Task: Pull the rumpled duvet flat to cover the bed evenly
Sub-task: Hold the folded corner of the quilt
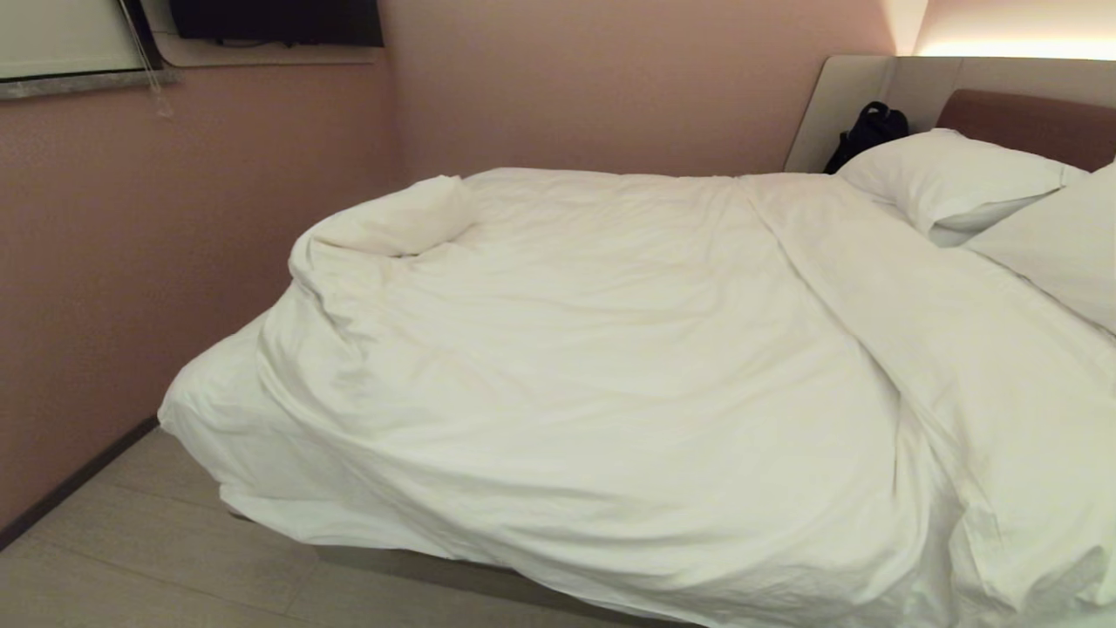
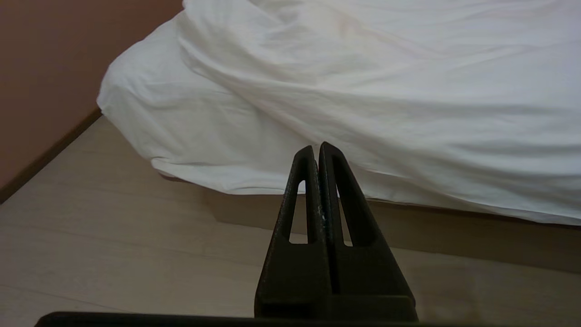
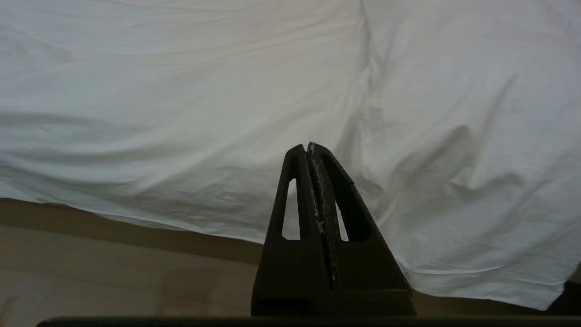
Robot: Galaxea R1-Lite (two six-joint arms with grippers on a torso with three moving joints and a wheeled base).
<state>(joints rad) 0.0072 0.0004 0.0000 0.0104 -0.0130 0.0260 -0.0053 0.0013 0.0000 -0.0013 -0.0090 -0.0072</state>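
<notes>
Head view: duvet bunched at 10 o'clock corner of bed. Left gripper and right gripper pinched closed, empty, short of it; grabbing the sheet underneath risks dragging it too.

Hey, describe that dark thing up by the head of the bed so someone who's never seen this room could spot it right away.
Start at the bed with its white duvet and look to the headboard end. In the far corner, behind the farther pillow and against the pale panel, sits a small black bag. It is the only dark thing among the white bedding.
</notes>
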